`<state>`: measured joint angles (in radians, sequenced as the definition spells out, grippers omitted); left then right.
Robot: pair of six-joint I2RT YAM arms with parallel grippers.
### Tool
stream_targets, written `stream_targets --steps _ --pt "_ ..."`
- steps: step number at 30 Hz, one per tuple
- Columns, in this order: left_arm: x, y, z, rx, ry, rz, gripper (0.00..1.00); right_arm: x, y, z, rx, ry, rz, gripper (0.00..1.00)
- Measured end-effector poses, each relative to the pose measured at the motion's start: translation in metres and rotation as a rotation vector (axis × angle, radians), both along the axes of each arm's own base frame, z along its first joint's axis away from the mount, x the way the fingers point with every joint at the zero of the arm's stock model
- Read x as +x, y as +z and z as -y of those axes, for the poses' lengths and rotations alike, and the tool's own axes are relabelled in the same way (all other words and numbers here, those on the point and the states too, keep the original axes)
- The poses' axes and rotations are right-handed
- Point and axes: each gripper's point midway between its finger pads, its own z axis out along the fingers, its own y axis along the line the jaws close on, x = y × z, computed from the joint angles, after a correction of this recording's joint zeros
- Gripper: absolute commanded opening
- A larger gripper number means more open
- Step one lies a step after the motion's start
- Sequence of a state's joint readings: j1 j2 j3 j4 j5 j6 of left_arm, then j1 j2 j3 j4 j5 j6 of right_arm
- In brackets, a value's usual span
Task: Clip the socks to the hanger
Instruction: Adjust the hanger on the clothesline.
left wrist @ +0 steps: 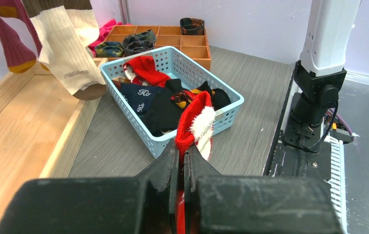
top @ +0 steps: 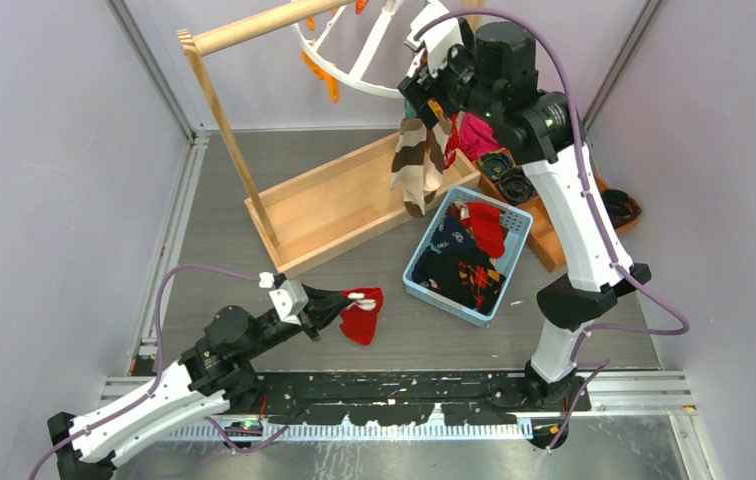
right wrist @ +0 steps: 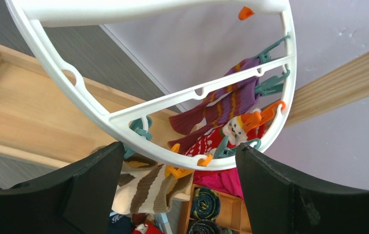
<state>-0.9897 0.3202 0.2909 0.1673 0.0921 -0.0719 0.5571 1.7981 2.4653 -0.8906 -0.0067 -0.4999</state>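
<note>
While my left gripper (top: 338, 303) sits low over the tabletop (top: 216, 235) with its jaws shut tight on the cuff of a red sock (top: 362, 318), I judge the step in hand to be the fetch: one sock is picked up but not yet carried to the hanger. In the left wrist view the sock, red with white trim, sticks out past the fingertips. The blue basket (left wrist: 188, 59) sits just beyond it, holding more dark and red socks.

Further back, the white hanger (right wrist: 153, 105) hangs from the rail of the wooden stand (top: 344, 195). A brown-and-cream sock (top: 416, 165) dangles from it over the stand's tray, near the basket. My right gripper (right wrist: 180, 187) is up at the hanger's rim, its jaws spread wide and nothing between them. An orange clip (right wrist: 181, 170) and a teal clip (right wrist: 141, 127) sit close to it on the ring. I cannot tell for sure whether either is free.

The next move, as I see it, calls for lifting the red sock well up and across to the ring, cuff uppermost. The right gripper would then need to squeeze a spare clip open so I can feed the cuff in.
</note>
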Motion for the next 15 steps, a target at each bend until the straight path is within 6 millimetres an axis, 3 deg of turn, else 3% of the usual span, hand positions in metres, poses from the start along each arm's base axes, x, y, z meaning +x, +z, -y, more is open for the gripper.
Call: stream_targets --steps 4,15 --pt "0.000 0.000 0.000 0.000 -0.001 0.000 0.00 0.008 -0.007 0.010 -0.011 -0.036 -0.014 0.83" --pt "-0.001 0.000 0.001 0.001 -0.006 0.001 0.00 0.033 -0.013 0.065 -0.004 -0.168 -0.030 0.70"
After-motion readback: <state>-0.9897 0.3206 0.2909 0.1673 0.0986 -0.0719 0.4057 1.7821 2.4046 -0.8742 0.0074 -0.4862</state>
